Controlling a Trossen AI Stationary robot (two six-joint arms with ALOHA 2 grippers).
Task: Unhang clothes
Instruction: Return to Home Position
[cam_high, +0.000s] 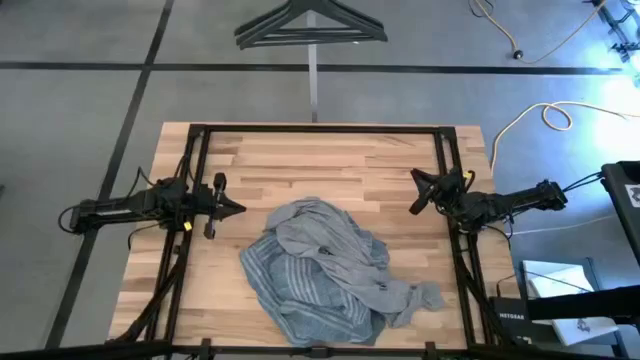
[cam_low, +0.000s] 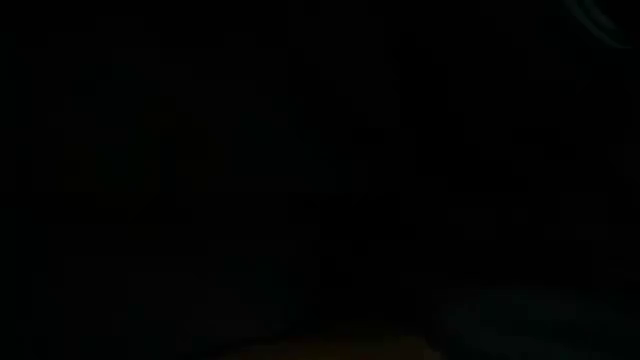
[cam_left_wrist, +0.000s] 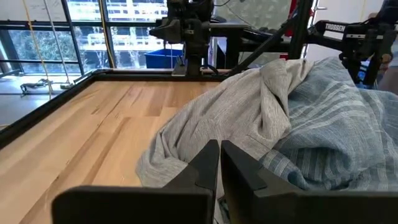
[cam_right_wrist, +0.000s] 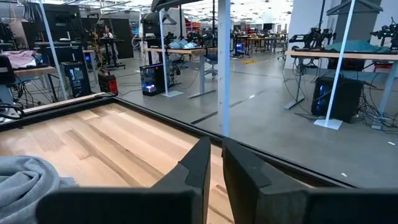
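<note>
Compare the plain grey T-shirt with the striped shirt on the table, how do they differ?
The grey T-shirt is plain; the striped shirt has thin pale lines on blue-grey. The grey T-shirt lies on top, the striped shirt beneath it. Both are crumpled in one heap on the table.

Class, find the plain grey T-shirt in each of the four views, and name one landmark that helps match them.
High view: grey T-shirt mid-table, lying on the striped shirt.
Low view: all black, not visible.
Left wrist view: fills the middle, against the striped shirt.
Right wrist view: only a grey fold, probably it.
Shared landmark: the table's black frame, in all but the low view.
</note>
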